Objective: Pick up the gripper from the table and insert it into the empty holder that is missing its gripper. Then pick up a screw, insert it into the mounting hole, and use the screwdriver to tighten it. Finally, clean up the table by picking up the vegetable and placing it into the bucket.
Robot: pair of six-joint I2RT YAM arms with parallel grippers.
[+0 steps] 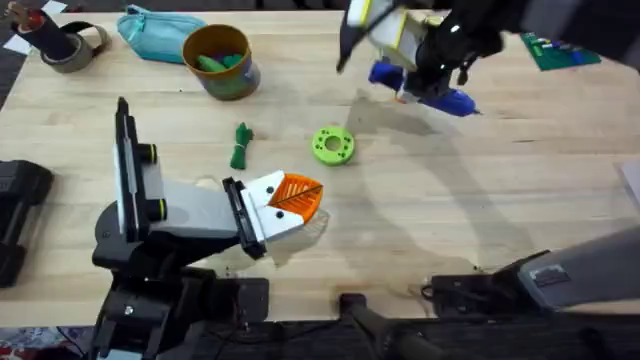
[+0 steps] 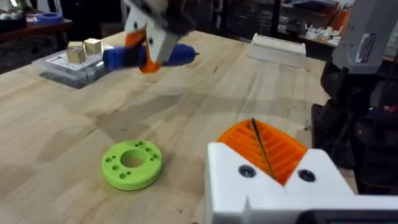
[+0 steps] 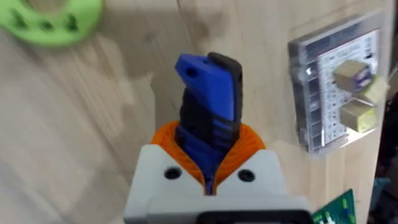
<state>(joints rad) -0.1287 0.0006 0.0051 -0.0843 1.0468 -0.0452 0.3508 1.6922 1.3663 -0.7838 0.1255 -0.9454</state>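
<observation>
Overhead, I see my right gripper (image 1: 425, 75) raised over the far right part of the table (image 1: 480, 200), its orange-padded fingers pinching the screwdriver (image 1: 420, 85) — the blue body sticks out on both sides of the grip and hangs clear of the wood, with a shadow beneath it. The right wrist view confirms it: the pads (image 3: 245, 137) clamp the blue-and-black tool (image 3: 208, 99) between them, and a clear plastic parts box (image 3: 339, 87) lies on the table just beyond. From the left wrist camera the same gripper (image 2: 149, 46) holds the screwdriver (image 2: 149, 56) level above the boards near that box (image 2: 71, 62).

My left gripper (image 1: 290, 200) sits low near the middle of the table, toward the near edge. Its orange pads (image 2: 267, 146) are pressed together, and a thin dark stem stands up from the seam between them — I cannot tell what it is.

The vegetable (image 1: 241, 145) lies on the bare wood left of centre, well apart from both grippers. The lime-green disc (image 1: 333, 145) rests just to its right. The bucket (image 1: 220, 60) stands near the far edge, left of centre, with green pieces inside, beside a teal pouch (image 1: 155, 35).
</observation>
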